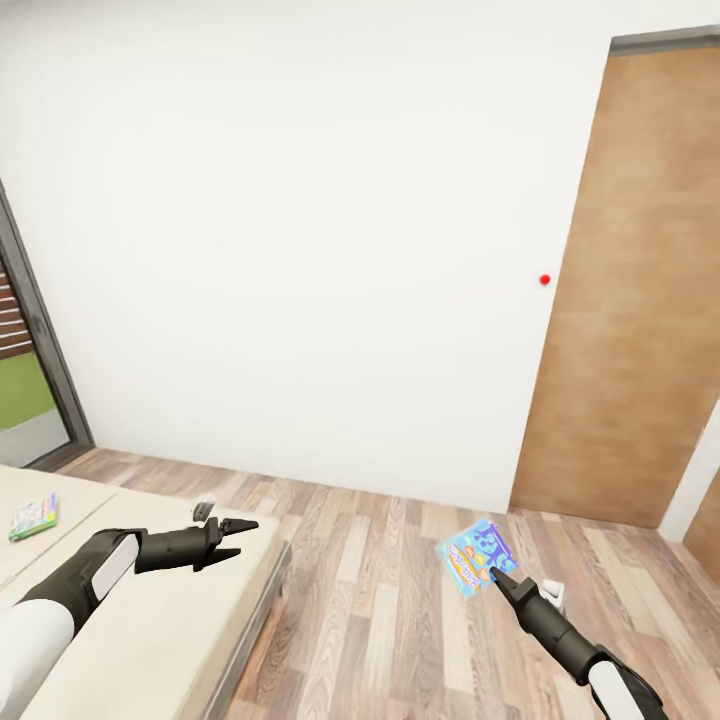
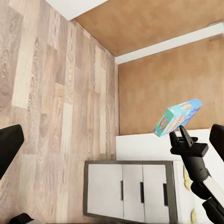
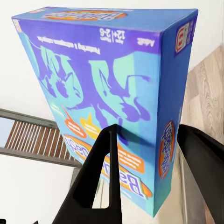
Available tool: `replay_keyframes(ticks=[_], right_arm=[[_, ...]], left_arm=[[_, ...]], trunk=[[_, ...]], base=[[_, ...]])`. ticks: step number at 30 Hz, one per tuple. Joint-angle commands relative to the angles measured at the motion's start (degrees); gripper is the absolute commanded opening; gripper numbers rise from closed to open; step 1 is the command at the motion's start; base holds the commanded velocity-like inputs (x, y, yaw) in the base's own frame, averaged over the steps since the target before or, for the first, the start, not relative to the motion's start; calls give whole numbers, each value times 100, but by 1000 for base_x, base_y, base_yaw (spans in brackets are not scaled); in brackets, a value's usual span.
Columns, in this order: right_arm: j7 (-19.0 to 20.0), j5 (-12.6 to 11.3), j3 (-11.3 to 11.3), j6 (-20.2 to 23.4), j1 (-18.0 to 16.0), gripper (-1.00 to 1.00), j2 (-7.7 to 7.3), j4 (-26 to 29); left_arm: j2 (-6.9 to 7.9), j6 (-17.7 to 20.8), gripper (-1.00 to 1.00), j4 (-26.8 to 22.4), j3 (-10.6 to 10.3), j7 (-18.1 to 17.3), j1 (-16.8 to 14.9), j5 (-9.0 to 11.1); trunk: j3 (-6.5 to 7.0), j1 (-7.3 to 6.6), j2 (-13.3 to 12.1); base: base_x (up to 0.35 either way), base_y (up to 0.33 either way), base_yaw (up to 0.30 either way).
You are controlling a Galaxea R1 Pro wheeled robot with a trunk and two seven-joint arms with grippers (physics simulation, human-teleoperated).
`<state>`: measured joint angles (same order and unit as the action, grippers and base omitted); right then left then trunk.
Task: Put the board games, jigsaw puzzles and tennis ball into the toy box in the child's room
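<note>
Transit stage, early in the task as far as can be judged. The bed (image 1: 120, 600), beige mattress on a grey frame, lies at the robot's left, and one green-bordered board game (image 1: 33, 516) rests on it near the far edge, not yet collected. The blue board game (image 1: 478, 552) is held clear of the wood-plank floor (image 1: 400, 600), clamped by its lower edge between the fingers of the right gripper (image 1: 500, 578); in the right wrist view the box (image 3: 112, 93) stands upright with a dark finger on each side. The left gripper (image 1: 240, 527) hovers over the mattress corner, jaws parted and holding nothing.

Still to do, by inference: carry the blue box to the toy box, fetch the game left on the bed, then load the remaining toys.

Surroundings: a white wall (image 1: 300, 250) ahead, a brown wooden door (image 1: 630, 300) to the right, and a grey low cabinet (image 2: 130, 189) seen from the left wrist. The floor ahead appears unobstructed; the bed frame corner is the nearest obstacle.
</note>
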<state>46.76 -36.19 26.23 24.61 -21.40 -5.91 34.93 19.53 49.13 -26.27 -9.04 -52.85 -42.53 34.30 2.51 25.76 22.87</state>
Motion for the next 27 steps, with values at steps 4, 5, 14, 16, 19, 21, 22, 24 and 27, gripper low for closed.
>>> replay_keyframes(ticks=[4,5,14,16,19,21,22,24,27], right_arm=[[8,-46,14,50,-5,-100,2,-4],[8,-46,14,51,-5,-100,2,-4],[8,-46,11,44,-5,-100,3,-4],[8,-46,13,44,-5,-100,2,-4],[8,-46,14,44,-5,-100,2,-4],[8,-46,14,44,-5,-100,2,-4],[8,-46,14,44,-5,-100,2,-4],[8,-46,14,44,-5,-100,2,-4],[8,-46,14,44,-5,-100,2,-4]], left_arm=[[7,27,100,-1,-27,-6,-1,33],[7,27,100,-1,-27,-6,-1,33],[9,27,100,-1,-30,-6,-1,33],[12,27,100,-1,-32,-6,-1,33],[11,27,100,-1,-31,-8,-1,33],[9,27,100,-1,-33,-8,-1,33],[11,27,100,-1,-33,-10,-1,33],[13,27,100,-1,-35,-12,-1,33],[15,27,100,-1,-36,-9,-1,33]], trunk=[[-2,2,5],[-2,2,5],[-2,2,5],[-2,2,5],[-2,2,5],[-2,2,5],[-2,2,5],[-2,2,5],[-2,2,5]], base=[[0,0,-277],[0,0,-277],[0,0,-277],[0,0,-277],[0,0,-277],[0,0,-277],[0,0,-277],[0,0,-277],[0,0,-277]])
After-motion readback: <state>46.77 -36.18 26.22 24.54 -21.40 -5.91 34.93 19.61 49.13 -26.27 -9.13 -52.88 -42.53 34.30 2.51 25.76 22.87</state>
